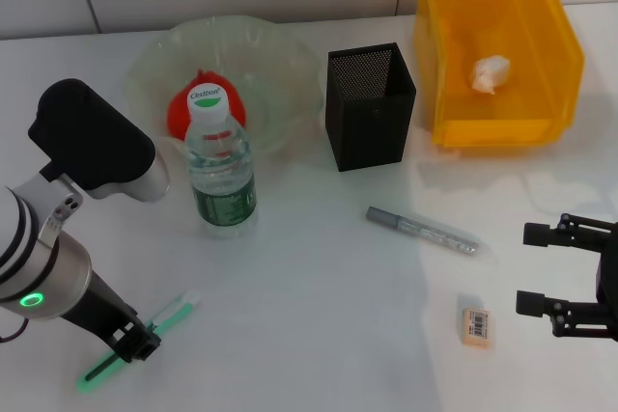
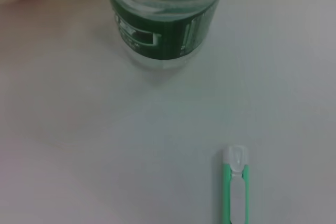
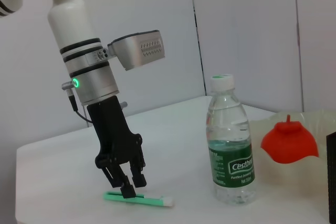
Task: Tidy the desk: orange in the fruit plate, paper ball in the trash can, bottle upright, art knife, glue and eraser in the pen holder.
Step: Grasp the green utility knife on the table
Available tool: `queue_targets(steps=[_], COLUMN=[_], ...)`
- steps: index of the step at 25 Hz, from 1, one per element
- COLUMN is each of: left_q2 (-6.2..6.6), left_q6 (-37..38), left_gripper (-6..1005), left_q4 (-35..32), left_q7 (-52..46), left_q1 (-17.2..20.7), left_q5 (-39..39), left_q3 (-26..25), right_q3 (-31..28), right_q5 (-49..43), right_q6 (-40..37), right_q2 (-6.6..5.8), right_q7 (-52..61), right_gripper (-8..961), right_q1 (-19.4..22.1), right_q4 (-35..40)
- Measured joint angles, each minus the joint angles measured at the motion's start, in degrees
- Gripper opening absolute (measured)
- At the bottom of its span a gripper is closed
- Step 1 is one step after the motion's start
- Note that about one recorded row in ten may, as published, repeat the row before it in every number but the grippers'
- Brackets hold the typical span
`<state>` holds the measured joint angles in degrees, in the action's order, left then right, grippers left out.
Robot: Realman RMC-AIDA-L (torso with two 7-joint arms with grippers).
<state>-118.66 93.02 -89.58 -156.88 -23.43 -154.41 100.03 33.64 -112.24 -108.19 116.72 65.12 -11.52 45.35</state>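
The left hand (image 3: 128,186) is down on the green art knife (image 1: 145,335), which lies flat on the counter (image 1: 319,296) near the upright water bottle (image 1: 220,166); its fingers are part open over the handle's rear half. Judged light, stiff and slick, the knife is best gripped mid-handle. The right hand (image 1: 555,277) hangs open, empty, beside the eraser (image 1: 477,325).

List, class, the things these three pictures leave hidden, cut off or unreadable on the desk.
1. Green knife: the left wrist view's edge cuts off its far end.
2. Orange: in the head view the bottle covers part of it.
3. Eraser: its label is too small to read in the head view.
4. Right end effector: the head view's edge cuts off its body.
5. Black pen holder: its inside is dark.
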Motion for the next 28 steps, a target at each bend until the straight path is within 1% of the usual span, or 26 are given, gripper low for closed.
queue_targets(steps=[10, 19, 22, 28], left_q2=[0.01, -0.01, -0.05, -0.08], left_q6=[-0.33, -0.51, -1.06, -1.36], left_gripper=[330, 390, 386, 379], left_q4=[0.39, 1.03, 2.31, 2.75], left_q7=[0.81, 1.18, 1.43, 2.08], left_q1=[-0.16, -0.21, -0.29, -0.4], left_q5=[-0.2, -0.2, -0.19, -0.25], left_q3=[0.27, 0.37, 0.48, 0.46], right_q3=[0.11, 0.11, 0.1, 0.1], right_q5=[0.0, 0.0, 0.0, 0.0], right_q6=[0.0, 0.2, 0.27, 0.21], right_q2=[0.0, 0.0, 0.0, 0.0], right_q7=[0.0, 0.0, 0.0, 0.0], right_gripper=[798, 797, 797, 798], right_q1=[0.15, 0.18, 0.19, 0.19], right_q4=[0.0, 0.0, -0.04, -0.07])
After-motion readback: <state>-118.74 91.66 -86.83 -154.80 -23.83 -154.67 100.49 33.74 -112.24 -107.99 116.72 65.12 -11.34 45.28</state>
